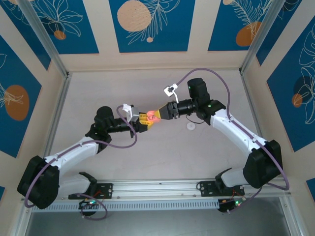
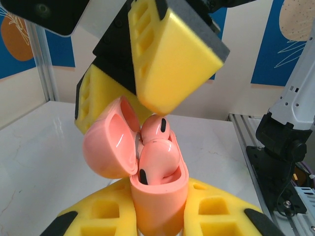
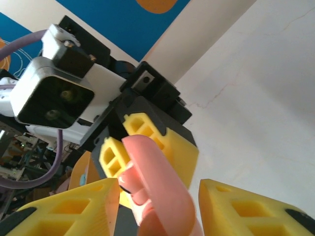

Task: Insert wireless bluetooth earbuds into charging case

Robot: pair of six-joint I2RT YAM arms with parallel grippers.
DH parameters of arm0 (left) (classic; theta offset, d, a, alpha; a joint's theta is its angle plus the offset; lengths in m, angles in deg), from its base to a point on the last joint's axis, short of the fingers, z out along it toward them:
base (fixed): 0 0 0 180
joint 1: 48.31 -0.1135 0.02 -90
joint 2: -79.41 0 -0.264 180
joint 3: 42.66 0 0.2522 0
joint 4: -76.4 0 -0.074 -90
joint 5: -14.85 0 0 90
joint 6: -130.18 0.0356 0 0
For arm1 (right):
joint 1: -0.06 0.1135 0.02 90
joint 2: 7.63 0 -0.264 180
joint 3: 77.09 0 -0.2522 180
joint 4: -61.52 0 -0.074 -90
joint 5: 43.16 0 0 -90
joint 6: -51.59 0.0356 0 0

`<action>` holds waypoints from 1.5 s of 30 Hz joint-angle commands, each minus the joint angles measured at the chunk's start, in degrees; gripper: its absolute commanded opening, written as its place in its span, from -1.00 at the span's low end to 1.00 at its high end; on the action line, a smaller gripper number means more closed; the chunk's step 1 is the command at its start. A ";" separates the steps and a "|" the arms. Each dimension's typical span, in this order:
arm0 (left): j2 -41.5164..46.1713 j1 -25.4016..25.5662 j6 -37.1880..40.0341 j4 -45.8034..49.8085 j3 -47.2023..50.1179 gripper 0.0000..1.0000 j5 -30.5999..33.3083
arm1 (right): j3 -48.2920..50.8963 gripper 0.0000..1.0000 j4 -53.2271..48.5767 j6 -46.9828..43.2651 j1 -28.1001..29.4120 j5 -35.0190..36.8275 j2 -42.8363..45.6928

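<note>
This is looking like a robotics lab cell: two robot arms (image 1: 74,150) sitting bolted to an aluminium rail (image 1: 157,187), white table (image 1: 147,83) getting boxed in by metal framing (image 1: 45,37) and blue leaf-print panels (image 1: 172,29).

Right claw (image 1: 156,116) crowds the charging case (image 2: 157,196) mouth; table (image 1: 147,167) around offers room.

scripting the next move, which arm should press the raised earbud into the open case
Right. The left gripper is shut on the charging case, steadying it; the right gripper hangs open directly over the raised earbud.
</note>
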 commanded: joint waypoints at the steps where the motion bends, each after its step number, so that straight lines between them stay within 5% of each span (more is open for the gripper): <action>1: 0.80 0.75 0.75 0.35 -0.85 -0.73 0.59 | 0.04 -0.13 2.87 0.74 0.19 -3.31 1.73; 13: -0.18 0.79 1.05 3.15 -1.59 -0.72 2.37 | 6.40 -0.27 6.88 3.57 -2.55 -2.40 8.92; 27: -10.26 1.18 -14.28 7.82 -7.24 -0.76 12.36 | 12.85 -0.27 -2.34 10.16 -12.27 21.35 14.15; 45: -38.23 10.51 -35.63 18.38 -28.25 -0.79 23.19 | 23.79 -0.27 -0.48 11.29 -28.39 13.75 16.22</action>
